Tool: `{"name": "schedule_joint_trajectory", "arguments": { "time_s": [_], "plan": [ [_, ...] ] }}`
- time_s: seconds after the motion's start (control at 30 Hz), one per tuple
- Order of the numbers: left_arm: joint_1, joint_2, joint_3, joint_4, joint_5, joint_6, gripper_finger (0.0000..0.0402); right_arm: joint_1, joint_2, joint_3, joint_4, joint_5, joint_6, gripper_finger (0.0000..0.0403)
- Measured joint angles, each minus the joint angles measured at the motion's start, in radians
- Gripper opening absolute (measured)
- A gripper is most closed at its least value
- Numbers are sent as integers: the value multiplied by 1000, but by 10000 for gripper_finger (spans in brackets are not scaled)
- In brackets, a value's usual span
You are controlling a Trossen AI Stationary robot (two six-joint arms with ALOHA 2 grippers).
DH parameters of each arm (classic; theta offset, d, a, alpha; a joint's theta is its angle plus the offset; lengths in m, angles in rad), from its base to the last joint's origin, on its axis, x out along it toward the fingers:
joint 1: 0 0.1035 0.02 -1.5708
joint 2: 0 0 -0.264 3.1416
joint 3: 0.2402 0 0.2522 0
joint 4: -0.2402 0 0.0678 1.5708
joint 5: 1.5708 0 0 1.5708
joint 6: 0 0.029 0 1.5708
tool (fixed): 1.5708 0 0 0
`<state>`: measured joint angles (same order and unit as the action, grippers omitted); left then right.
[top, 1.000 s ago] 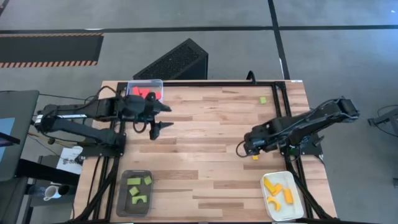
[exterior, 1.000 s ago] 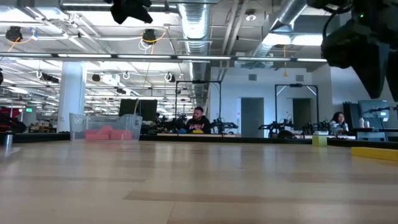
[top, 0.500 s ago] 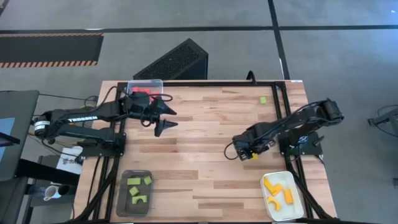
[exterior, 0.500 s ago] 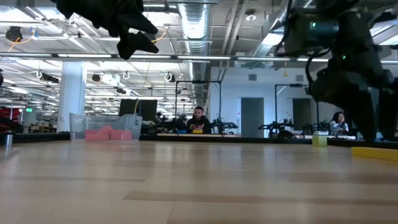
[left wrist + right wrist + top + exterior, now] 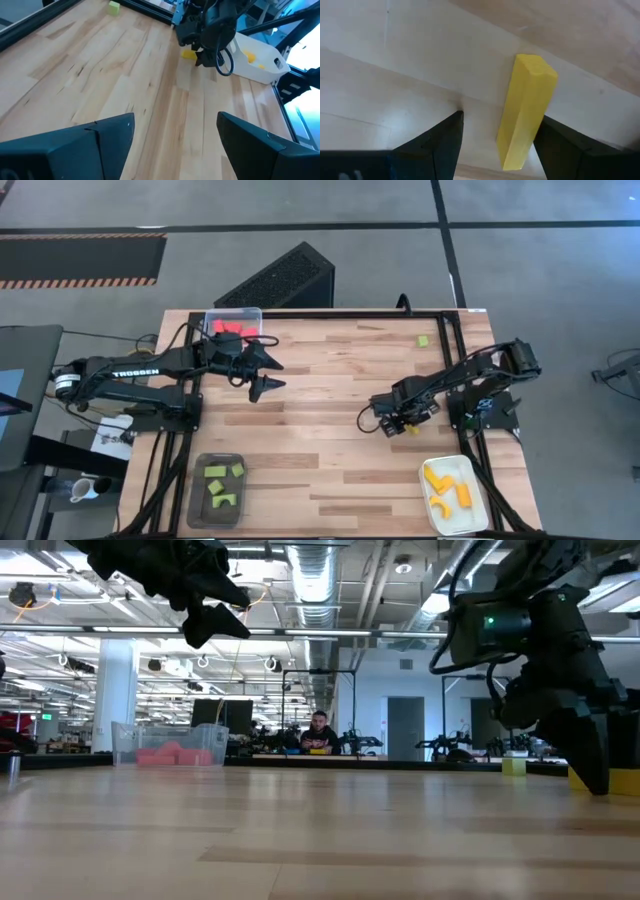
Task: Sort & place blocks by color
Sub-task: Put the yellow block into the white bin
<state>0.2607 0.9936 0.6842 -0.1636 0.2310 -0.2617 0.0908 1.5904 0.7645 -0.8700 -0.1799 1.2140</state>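
A yellow bar lies flat on the table, near its right side. My right gripper is open and low over it, with one finger on each side; the bar lies close beside one finger. From above, the gripper covers most of the bar. My left gripper is open and hovers in the air near the clear tray of red blocks. A light green cube sits alone near the far right corner.
A dark grey tray at the near left holds green blocks. A white tray at the near right holds yellow-orange blocks. A black frame rail runs along the far and right sides. People sit in the room beyond the table.
My right gripper has moved toward the table's left and come down over the yellow bar, still open. My left gripper has reached a little farther toward the table's right, away from the clear tray, and has come lower. The yellow bar has shifted a little; no other block has moved.
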Motion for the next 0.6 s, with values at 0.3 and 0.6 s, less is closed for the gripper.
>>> {"name": "schedule_joint_trajectory", "arguments": {
  "time_s": [0.3,0.6],
  "plan": [
    [0,0,0,-3,-8,-7,265,-17,-2,-1,-30,6,-23,208],
    [0,0,0,-3,-8,-12,265,-12,-2,-3,-50,37,-45,51]
  ]
}}
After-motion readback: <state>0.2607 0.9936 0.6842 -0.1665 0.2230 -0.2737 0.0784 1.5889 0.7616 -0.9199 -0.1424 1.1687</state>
